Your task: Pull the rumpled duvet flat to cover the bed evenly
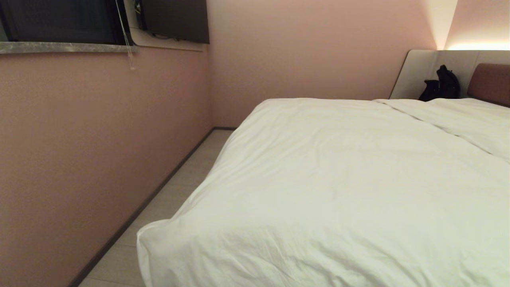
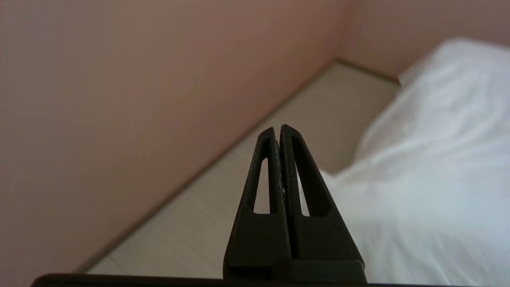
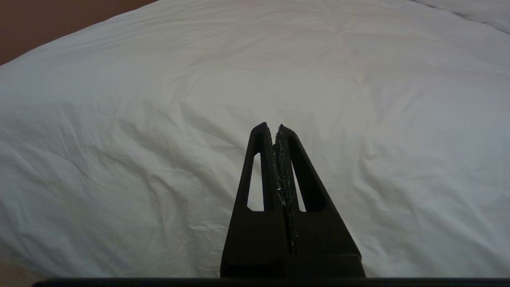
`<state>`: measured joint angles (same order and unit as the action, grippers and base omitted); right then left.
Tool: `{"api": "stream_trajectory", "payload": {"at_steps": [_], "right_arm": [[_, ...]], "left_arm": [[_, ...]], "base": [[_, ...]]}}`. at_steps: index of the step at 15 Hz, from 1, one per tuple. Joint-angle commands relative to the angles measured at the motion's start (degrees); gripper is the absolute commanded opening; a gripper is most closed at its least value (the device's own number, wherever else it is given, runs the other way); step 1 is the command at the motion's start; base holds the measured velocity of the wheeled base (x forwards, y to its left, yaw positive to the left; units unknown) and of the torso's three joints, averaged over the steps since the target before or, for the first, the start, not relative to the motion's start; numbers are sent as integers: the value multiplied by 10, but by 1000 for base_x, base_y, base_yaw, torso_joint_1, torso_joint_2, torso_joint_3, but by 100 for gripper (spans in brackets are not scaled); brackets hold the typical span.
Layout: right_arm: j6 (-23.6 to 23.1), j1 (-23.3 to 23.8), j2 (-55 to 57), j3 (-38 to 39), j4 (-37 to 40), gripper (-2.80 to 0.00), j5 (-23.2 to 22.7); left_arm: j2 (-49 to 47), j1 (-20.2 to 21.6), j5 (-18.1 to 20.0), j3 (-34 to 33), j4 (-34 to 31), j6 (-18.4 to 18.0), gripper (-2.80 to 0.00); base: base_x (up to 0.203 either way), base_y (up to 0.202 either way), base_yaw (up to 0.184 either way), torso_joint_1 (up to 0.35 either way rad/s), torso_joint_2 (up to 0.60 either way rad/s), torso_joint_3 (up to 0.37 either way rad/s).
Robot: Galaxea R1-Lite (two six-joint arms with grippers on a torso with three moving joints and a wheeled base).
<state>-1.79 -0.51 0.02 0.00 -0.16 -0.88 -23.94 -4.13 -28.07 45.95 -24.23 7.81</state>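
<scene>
Here the duvet (image 1: 342, 179) lies spread over the bed (image 1: 488, 81), its near left corner (image 1: 149, 239) bulging past the edge toward the floor (image 1: 175, 199). A strip of bare floor runs between that side edge and the pink wall (image 1: 91, 159), narrowing toward the far corner. The left gripper (image 2: 278, 128) hangs over this strip beside the duvet's edge, fingers pressed together and holding nothing. The right gripper (image 3: 271, 126), likewise closed and empty, points across the wrinkled duvet surface. A dark bag (image 1: 440, 83) sits by the headboard panel.
</scene>
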Motion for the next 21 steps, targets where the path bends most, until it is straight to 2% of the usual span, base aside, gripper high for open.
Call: {"api": "stream_trajectory", "payload": {"at_steps": [1,4,7,10,15,17,21], "right_arm": [[-1,0,1,0,0,-280,0],[-1,0,1,0,0,-280,0],[-1,0,1,0,0,-280,0],[-1,0,1,0,0,-280,0],[-1,0,1,0,0,-280,0],[-1,0,1,0,0,-280,0],[-1,0,0,0,0,-280,0]], "left_arm": [[44,23,3,-29,27,-24,-280],[72,26,55,-66,84,-33,-280],[106,25,84,-102,110,-33,-280],[133,27,141,-136,149,-34,-280],[161,39,185,-185,174,-39,-280],[187,39,218,-210,193,-44,-280],[233,39,262,-249,195,-55,-280]], "base": [[0,0,0,0,0,0],[0,0,0,0,0,0],[0,0,0,0,0,0],[0,0,0,0,0,0],[0,0,0,0,0,0],[0,0,0,0,0,0],[0,0,0,0,0,0]]}}
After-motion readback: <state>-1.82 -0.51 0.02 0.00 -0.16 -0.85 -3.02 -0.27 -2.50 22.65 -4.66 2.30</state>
